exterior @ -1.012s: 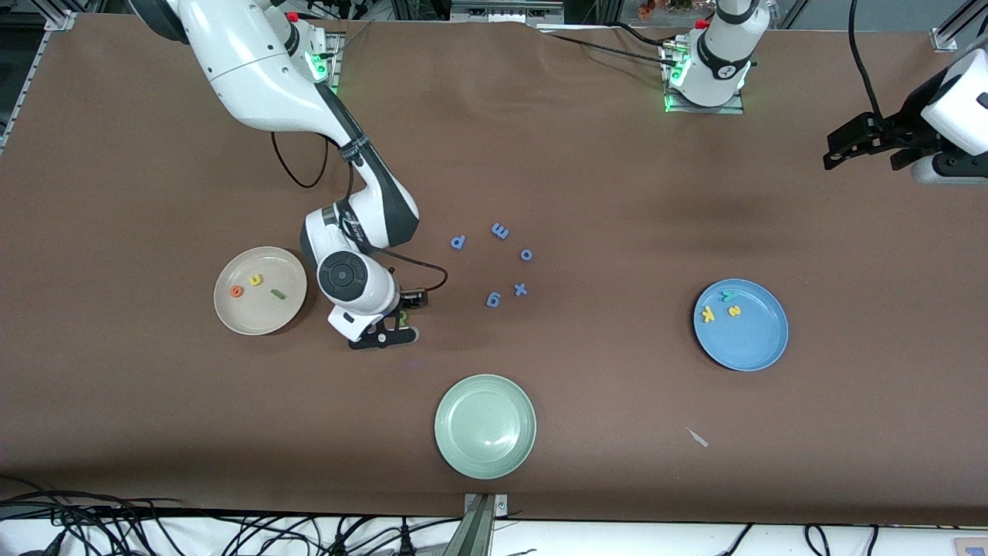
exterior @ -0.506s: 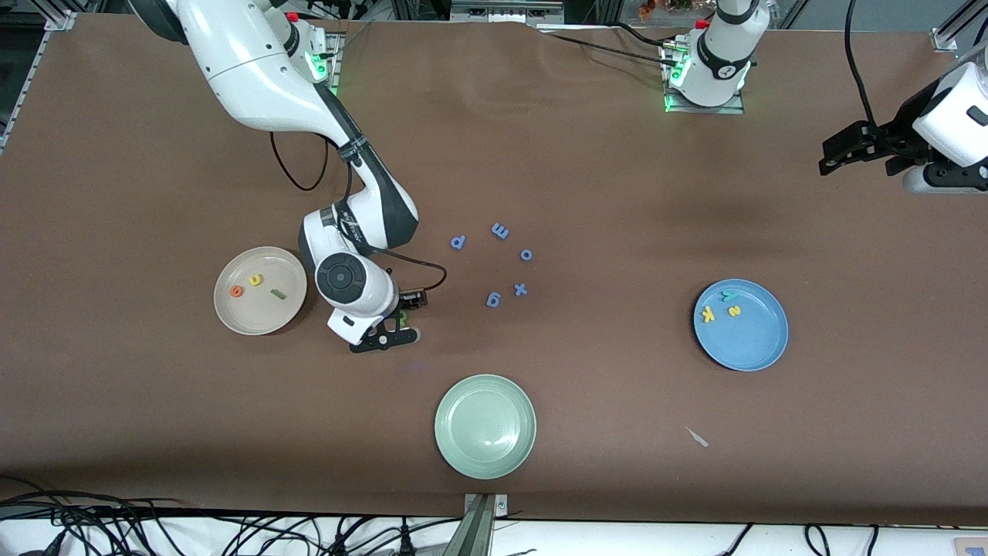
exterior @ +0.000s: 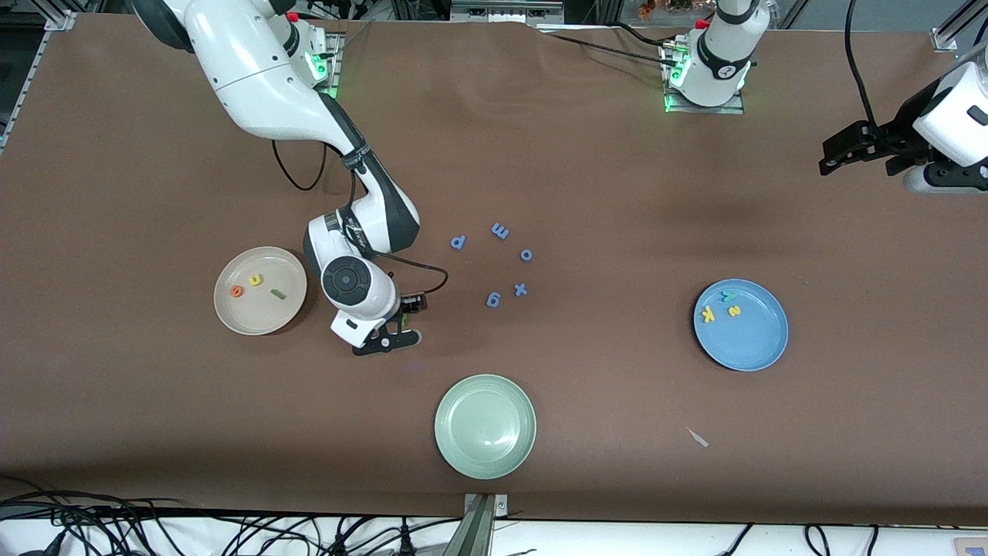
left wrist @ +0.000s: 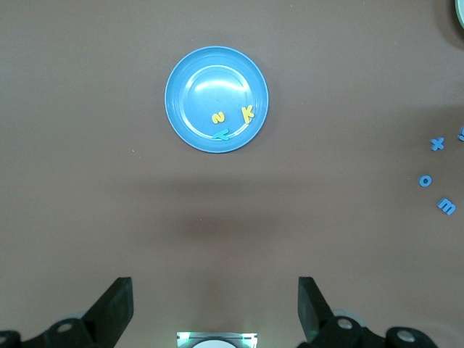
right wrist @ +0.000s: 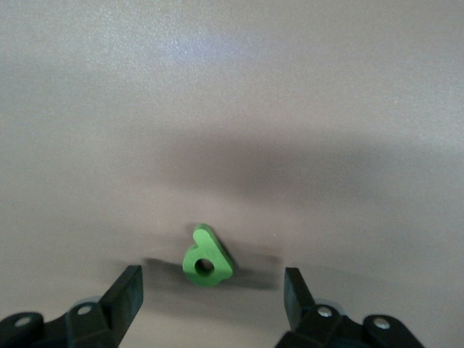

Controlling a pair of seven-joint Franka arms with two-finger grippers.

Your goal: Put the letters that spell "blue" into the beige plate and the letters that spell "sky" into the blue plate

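Between the beige plate (exterior: 260, 291) and periwinkle letters (exterior: 494, 299), the right gripper (exterior: 394, 328) stands wide around the green b (right wrist: 206, 259); left gripper (exterior: 857, 148) waits wide open.

I am wearing glossy white shells on both arms, joined by dark grey-black bands at the joints. My right arm (exterior: 270, 85) is carrying a round black cap with a small ring on its wrist, and a thin black cable is looping off it. My right gripper (exterior: 394, 328) is showing matte black fingers (right wrist: 123, 297) with small screws at their roots. My left gripper (exterior: 853, 147) is black too. My bases are glowing green, each with a red button on top, and black cables are trailing from the left one
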